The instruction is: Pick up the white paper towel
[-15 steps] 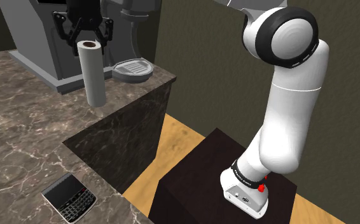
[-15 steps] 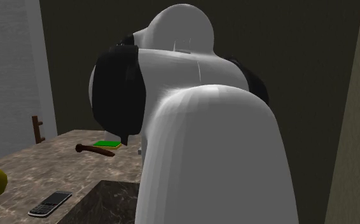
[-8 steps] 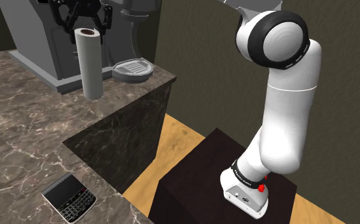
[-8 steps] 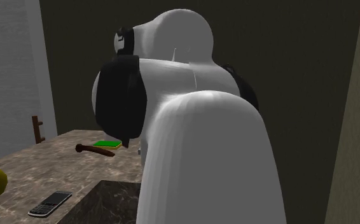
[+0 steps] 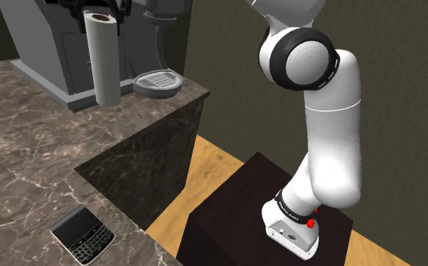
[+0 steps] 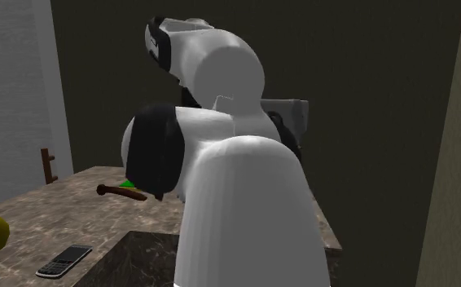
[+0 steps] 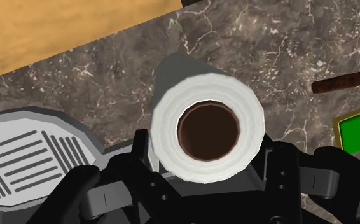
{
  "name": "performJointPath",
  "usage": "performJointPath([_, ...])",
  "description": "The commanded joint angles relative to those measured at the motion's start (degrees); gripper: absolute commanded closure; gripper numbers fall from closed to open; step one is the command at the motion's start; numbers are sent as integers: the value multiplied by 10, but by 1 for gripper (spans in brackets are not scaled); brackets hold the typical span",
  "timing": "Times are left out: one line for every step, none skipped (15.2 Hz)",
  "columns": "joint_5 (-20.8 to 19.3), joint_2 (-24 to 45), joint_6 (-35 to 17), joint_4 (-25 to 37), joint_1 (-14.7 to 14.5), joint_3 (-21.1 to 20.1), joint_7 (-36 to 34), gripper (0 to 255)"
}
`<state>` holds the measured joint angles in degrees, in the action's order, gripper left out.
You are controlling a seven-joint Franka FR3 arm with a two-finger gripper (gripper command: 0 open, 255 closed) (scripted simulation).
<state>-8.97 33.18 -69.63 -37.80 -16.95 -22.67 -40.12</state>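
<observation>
— Pincer (image 7: 205,154) closed on anything?
— Yes, clamped round the white paper towel (image 7: 208,127), above the marbled counter (image 7: 249,38).
— From the shoulder side?
— Roll upright before a grey machine (image 5: 46,45); wooden floor (image 5: 212,162); arm (image 5: 333,136) bent high.
— Second exterior?
— Arm's elbow looms near; dark walls (image 6: 384,81).

Veined marble counter (image 5: 31,159), matt white paper towel (image 5: 101,60)
</observation>
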Motion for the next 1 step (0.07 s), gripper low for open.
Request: performJointPath([-4,12,16,28,-7,2,0,255])
